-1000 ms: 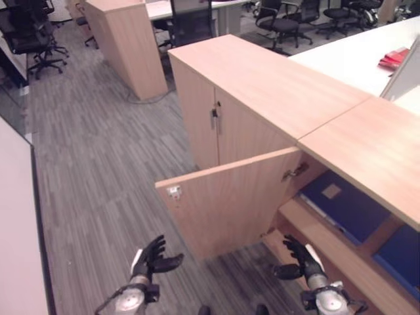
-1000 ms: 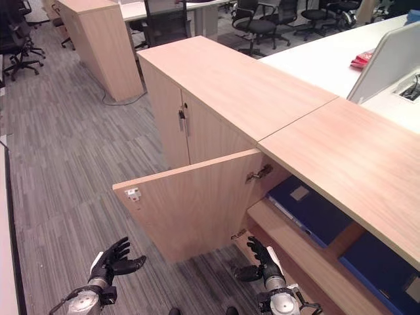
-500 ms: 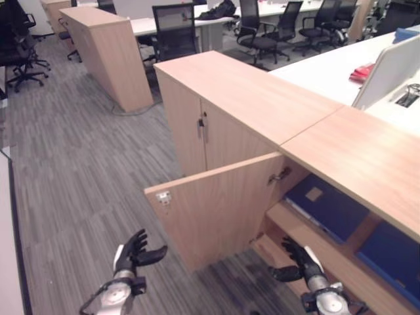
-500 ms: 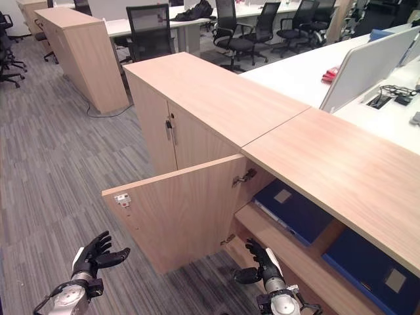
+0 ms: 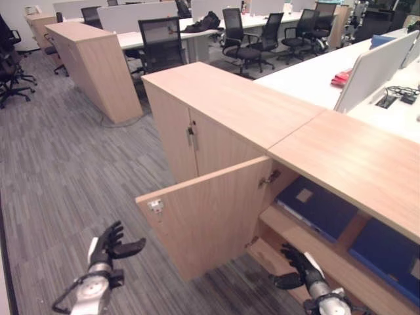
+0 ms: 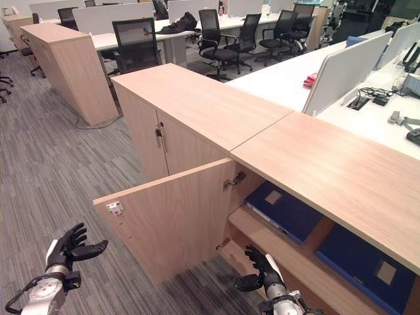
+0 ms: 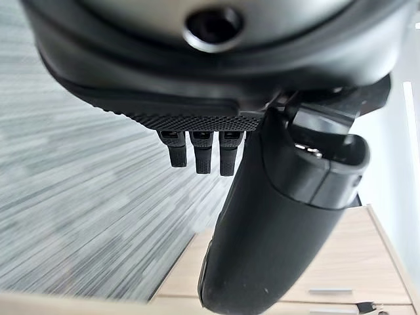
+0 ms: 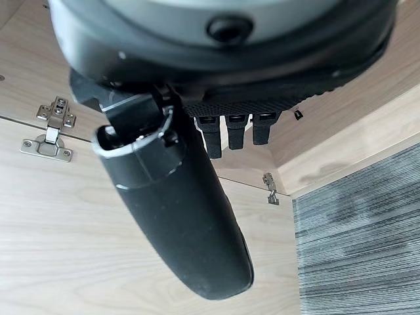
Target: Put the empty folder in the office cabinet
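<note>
The wooden office cabinet (image 5: 236,105) stands in front of me with its right door (image 5: 210,220) swung out towards me. Inside, on the upper shelf (image 5: 315,249), two blue folders lie flat: one (image 5: 318,205) just behind the door's hinge side and another (image 5: 387,252) further right. My left hand (image 5: 105,246) hovers open and empty over the carpet, left of the door. Low in front of the open compartment, below the shelf edge, my right hand (image 5: 298,266) is also open, holding nothing; its fingers (image 8: 236,128) are straight in the right wrist view.
The closed left doors with metal handles (image 5: 191,136) face the carpeted aisle. A second wooden cabinet (image 5: 98,65) stands at the far left. Black office chairs (image 5: 239,39) and white desks with dividers (image 5: 374,69) lie behind.
The whole picture has shifted as the camera lifted, bringing in more of the office behind. Both hands stay open and empty, low by the open door.
</note>
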Available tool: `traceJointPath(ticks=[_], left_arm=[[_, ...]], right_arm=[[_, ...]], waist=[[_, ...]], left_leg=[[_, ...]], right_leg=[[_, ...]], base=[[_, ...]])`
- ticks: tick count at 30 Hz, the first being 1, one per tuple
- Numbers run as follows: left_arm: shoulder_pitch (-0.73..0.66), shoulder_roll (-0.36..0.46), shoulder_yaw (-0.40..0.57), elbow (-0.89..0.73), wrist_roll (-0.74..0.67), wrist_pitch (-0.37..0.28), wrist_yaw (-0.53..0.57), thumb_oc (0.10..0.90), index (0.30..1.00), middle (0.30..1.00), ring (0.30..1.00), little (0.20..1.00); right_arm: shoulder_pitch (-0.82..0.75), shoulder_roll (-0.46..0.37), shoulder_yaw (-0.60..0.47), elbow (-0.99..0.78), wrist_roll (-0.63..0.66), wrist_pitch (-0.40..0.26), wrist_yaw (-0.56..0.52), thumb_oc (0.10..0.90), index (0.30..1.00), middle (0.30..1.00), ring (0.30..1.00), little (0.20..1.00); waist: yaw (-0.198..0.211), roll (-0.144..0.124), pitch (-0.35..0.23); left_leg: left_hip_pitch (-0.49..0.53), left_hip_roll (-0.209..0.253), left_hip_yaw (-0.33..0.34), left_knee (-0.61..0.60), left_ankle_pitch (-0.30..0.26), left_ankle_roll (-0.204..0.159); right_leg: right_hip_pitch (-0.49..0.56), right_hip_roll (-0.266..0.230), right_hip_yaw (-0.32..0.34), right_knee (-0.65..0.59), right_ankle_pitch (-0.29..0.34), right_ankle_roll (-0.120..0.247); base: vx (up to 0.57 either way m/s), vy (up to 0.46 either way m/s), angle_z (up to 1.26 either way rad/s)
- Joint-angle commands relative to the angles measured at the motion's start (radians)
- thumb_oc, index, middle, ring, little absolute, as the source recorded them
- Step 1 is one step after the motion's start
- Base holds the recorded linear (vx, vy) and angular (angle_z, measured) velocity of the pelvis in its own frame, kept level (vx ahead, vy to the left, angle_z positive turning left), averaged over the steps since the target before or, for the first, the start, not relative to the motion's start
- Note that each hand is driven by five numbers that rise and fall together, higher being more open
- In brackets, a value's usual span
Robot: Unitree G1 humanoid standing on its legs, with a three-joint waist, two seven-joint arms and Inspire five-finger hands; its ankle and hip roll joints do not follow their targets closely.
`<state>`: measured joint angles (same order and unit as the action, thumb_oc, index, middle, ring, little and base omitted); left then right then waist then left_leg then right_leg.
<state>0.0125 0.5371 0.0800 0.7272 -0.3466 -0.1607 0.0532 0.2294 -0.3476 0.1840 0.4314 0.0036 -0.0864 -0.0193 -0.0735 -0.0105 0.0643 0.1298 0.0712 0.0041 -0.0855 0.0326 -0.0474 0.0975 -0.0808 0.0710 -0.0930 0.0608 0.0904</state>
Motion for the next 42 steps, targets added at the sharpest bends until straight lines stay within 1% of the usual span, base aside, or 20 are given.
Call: traceJointPath(ticks=[1, 10, 14, 15, 19, 22, 23, 27, 28, 30, 32, 34, 35, 36, 37, 38, 39, 40, 41, 42], left_arm=[[-0.18, 0.099, 0.003, 0.029, 0.025, -0.107, -0.005, 0.8, 0.9, 0.9, 0.9, 0.9], [-0.266, 0.117, -0.091, -0.02, 0.059, -0.103, -0.035, 0.8, 0.9, 0.9, 0.9, 0.9], [-0.295, 0.101, -0.134, -0.03, 0.076, -0.098, -0.042, 0.8, 0.9, 0.9, 0.9, 0.9], [-0.304, 0.086, -0.149, -0.041, 0.073, -0.099, -0.046, 0.8, 0.9, 0.9, 0.9, 0.9], [-0.31, 0.067, -0.17, -0.064, 0.074, -0.1, -0.05, 0.8, 0.9, 0.9, 0.9, 0.9], [-0.313, 0.027, -0.215, -0.099, 0.076, -0.098, -0.067, 0.8, 0.9, 0.9, 0.9, 0.9], [-0.313, 0.027, -0.215, -0.099, 0.076, -0.098, -0.067, 0.8, 0.9, 0.9, 0.9, 0.9], [-0.298, -0.01, -0.274, -0.159, 0.095, -0.094, -0.095, 0.8, 0.9, 0.9, 0.9, 0.9], [-0.298, -0.01, -0.275, -0.159, 0.095, -0.094, -0.095, 0.8, 0.9, 0.9, 0.9, 0.9], [-0.285, -0.034, -0.312, -0.197, 0.11, -0.089, -0.119, 0.8, 0.9, 0.9, 0.9, 0.9], [-0.275, -0.041, -0.323, -0.212, 0.115, -0.087, -0.128, 0.8, 0.9, 0.9, 0.9, 0.9], [-0.248, -0.052, -0.365, -0.275, 0.119, -0.084, -0.167, 0.8, 0.9, 0.9, 0.9, 0.9], [-0.233, -0.051, -0.373, -0.301, 0.121, -0.084, -0.181, 0.8, 0.9, 0.9, 0.9, 0.9], [-0.22, -0.051, -0.382, -0.322, 0.12, -0.083, -0.192, 0.8, 0.9, 0.9, 0.9, 0.9], [-0.194, -0.044, -0.401, -0.363, 0.117, -0.081, -0.225, 0.8, 0.9, 0.9, 0.9, 0.9], [-0.192, -0.044, -0.401, -0.364, 0.117, -0.081, -0.226, 0.8, 0.9, 0.9, 0.9, 0.9], [-0.181, -0.038, -0.411, -0.384, 0.117, -0.081, -0.242, 0.8, 0.9, 0.9, 0.9, 0.9], [-0.181, -0.037, -0.411, -0.385, 0.117, -0.08, -0.242, 0.8, 0.9, 0.9, 0.9, 0.9], [-0.166, -0.033, -0.417, -0.4, 0.115, -0.081, -0.253, 0.8, 0.9, 0.9, 0.9, 0.9], [-0.146, -0.02, -0.424, -0.437, 0.108, -0.08, -0.275, 0.8, 0.9, 0.9, 0.9, 0.9]], right_arm=[[-0.048, -0.052, 0.006, -0.115, 0.014, -0.077, 0.002, 0.8, 0.9, 0.9, 0.9, 0.9], [-0.073, -0.053, 0.03, -0.093, 0.007, -0.075, 0.01, 0.8, 0.9, 0.9, 0.9, 0.9], [-0.077, -0.052, 0.034, -0.092, 0.0, -0.071, 0.008, 0.8, 0.9, 0.9, 0.9, 0.9], [-0.077, -0.051, 0.033, -0.094, 0.0, -0.07, 0.007, 0.8, 0.9, 0.9, 0.9, 0.9], [-0.08, -0.048, 0.031, -0.087, -0.001, -0.068, 0.002, 0.8, 0.9, 0.9, 0.9, 0.9], [-0.094, -0.042, 0.03, -0.074, -0.006, -0.062, -0.005, 0.8, 0.9, 0.9, 0.9, 0.9], [-0.094, -0.042, 0.03, -0.074, -0.006, -0.062, -0.005, 0.8, 0.9, 0.9, 0.9, 0.9], [-0.104, -0.039, 0.028, -0.07, -0.013, -0.055, -0.008, 0.8, 0.9, 0.9, 0.9, 0.9], [-0.103, -0.039, 0.028, -0.07, -0.013, -0.055, -0.008, 0.8, 0.9, 0.9, 0.9, 0.9], [-0.109, -0.036, 0.023, -0.065, -0.017, -0.05, -0.008, 0.8, 0.9, 0.9, 0.9, 0.9], [-0.108, -0.035, 0.021, -0.067, -0.018, -0.049, -0.008, 0.8, 0.9, 0.9, 0.9, 0.9], [-0.104, -0.032, 0.012, -0.063, -0.016, -0.046, -0.006, 0.8, 0.9, 0.9, 0.9, 0.9], [-0.104, -0.031, 0.008, -0.063, -0.017, -0.045, -0.005, 0.8, 0.9, 0.9, 0.9, 0.9], [-0.102, -0.03, 0.006, -0.062, -0.016, -0.045, -0.005, 0.8, 0.9, 0.9, 0.9, 0.9], [-0.097, -0.027, -0.003, -0.063, -0.014, -0.044, 0.0, 0.8, 0.9, 0.9, 0.9, 0.9], [-0.096, -0.027, -0.003, -0.062, -0.015, -0.044, 0.0, 0.8, 0.9, 0.9, 0.9, 0.9], [-0.094, -0.026, -0.008, -0.062, -0.014, -0.045, 0.002, 0.8, 0.9, 0.9, 0.9, 0.9], [-0.093, -0.026, -0.008, -0.062, -0.014, -0.045, 0.002, 0.8, 0.9, 0.9, 0.9, 0.9], [-0.09, -0.025, -0.011, -0.061, -0.015, -0.045, 0.003, 0.8, 0.9, 0.9, 0.9, 0.9], [-0.085, -0.023, -0.018, -0.064, -0.016, -0.045, 0.008, 0.8, 0.9, 0.9, 0.9, 0.9]], waist=[[-0.006, 0.019, -0.032], [-0.019, 0.018, -0.03], [-0.027, 0.018, -0.03], [-0.032, 0.018, -0.03], [-0.035, 0.019, -0.028], [-0.039, 0.018, -0.026], [-0.039, 0.019, -0.026], [-0.043, 0.017, -0.022], [-0.042, 0.017, -0.022], [-0.045, 0.017, -0.018], [-0.045, 0.017, -0.017], [-0.045, 0.017, -0.014], [-0.044, 0.015, -0.011], [-0.043, 0.017, -0.01], [-0.041, 0.015, -0.005], [-0.041, 0.016, -0.007], [-0.041, 0.015, -0.002], [-0.04, 0.014, -0.003], [-0.04, 0.016, -0.003], [-0.04, 0.014, 0.003]], left_leg=[[0.05, 0.023, 0.033, 0.003, -0.077, -0.031], [0.056, 0.023, 0.045, 0.0, -0.078, -0.03], [0.059, 0.023, 0.052, -0.001, -0.079, -0.03], [0.06, 0.022, 0.054, -0.002, -0.08, -0.029], [0.062, 0.022, 0.056, -0.002, -0.081, -0.027], [0.066, 0.02, 0.061, -0.002, -0.084, -0.024], [0.066, 0.02, 0.061, -0.002, -0.084, -0.024], [0.068, 0.017, 0.066, -0.001, -0.088, -0.019], [0.068, 0.017, 0.066, -0.001, -0.089, -0.019], [0.068, 0.013, 0.064, 0.0, -0.092, -0.014], [0.069, 0.011, 0.064, 0.001, -0.094, -0.012], [0.065, 0.003, 0.064, 0.003, -0.097, -0.007], [0.057, 0.001, 0.065, 0.005, -0.086, -0.005], [0.063, 0.0, 0.065, 0.005, -0.099, -0.003], [0.052, -0.005, 0.068, 0.009, -0.09, 0.001], [0.06, -0.005, 0.068, 0.007, -0.102, 0.002], [0.051, -0.008, 0.07, 0.011, -0.092, 0.003], [0.051, -0.008, 0.07, 0.011, -0.092, 0.003], [0.058, -0.012, 0.073, 0.009, -0.106, 0.007], [0.048, -0.017, 0.077, 0.013, -0.097, 0.01]], right_leg=[[0.015, -0.049, -0.064, 0.065, -0.093, 0.087], [0.017, -0.047, -0.064, 0.063, -0.088, 0.088], [0.015, -0.047, -0.064, 0.064, -0.087, 0.09], [0.016, -0.047, -0.063, 0.064, -0.087, 0.09], [0.017, -0.048, -0.062, 0.063, -0.086, 0.09], [0.015, -0.049, -0.056, 0.065, -0.085, 0.09], [0.015, -0.049, -0.055, 0.065, -0.085, 0.09], [0.013, -0.051, -0.05, 0.072, -0.087, 0.091], [0.013, -0.051, -0.05, 0.073, -0.087, 0.091], [0.01, -0.054, -0.048, 0.081, -0.089, 0.092], [0.007, -0.056, -0.047, 0.085, -0.089, 0.092], [-0.001, -0.06, -0.042, 0.09, -0.087, 0.095], [-0.01, -0.062, -0.039, 0.093, -0.075, 0.094], [-0.004, -0.064, -0.04, 0.092, -0.085, 0.097], [-0.018, -0.068, -0.033, 0.097, -0.072, 0.099], [-0.01, -0.068, -0.034, 0.095, -0.084, 0.1], [-0.02, -0.071, -0.03, 0.099, -0.072, 0.1], [-0.021, -0.071, -0.029, 0.1, -0.072, 0.1], [-0.017, -0.073, -0.028, 0.101, -0.081, 0.104], [-0.032, -0.076, -0.02, 0.107, -0.068, 0.106]], base=[[0.0, 0.0, 0.0], [0.0, 0.001, -0.02], [0.0, 0.003, -0.03], [0.0, 0.0, 0.0], [0.0, 0.0, 0.0], [0.0, 0.0, 0.0], [0.0, 0.0, 0.0], [0.0, 0.0, 0.0], [0.0, 0.0, 0.0], [0.0, 0.037, 0.01], [0.0, 0.0, 0.0], [-0.03, 0.04, 0.01], [-0.01, 0.046, 0.0], [-0.06, 0.04, -0.02], [0.03, 0.043, -0.02], [-0.06, 0.03, -0.02], [-0.01, 0.013, -0.05], [-0.01, 0.028, -0.11], [-0.02, 0.039, -0.15], [-0.02, 0.053, -0.13]])
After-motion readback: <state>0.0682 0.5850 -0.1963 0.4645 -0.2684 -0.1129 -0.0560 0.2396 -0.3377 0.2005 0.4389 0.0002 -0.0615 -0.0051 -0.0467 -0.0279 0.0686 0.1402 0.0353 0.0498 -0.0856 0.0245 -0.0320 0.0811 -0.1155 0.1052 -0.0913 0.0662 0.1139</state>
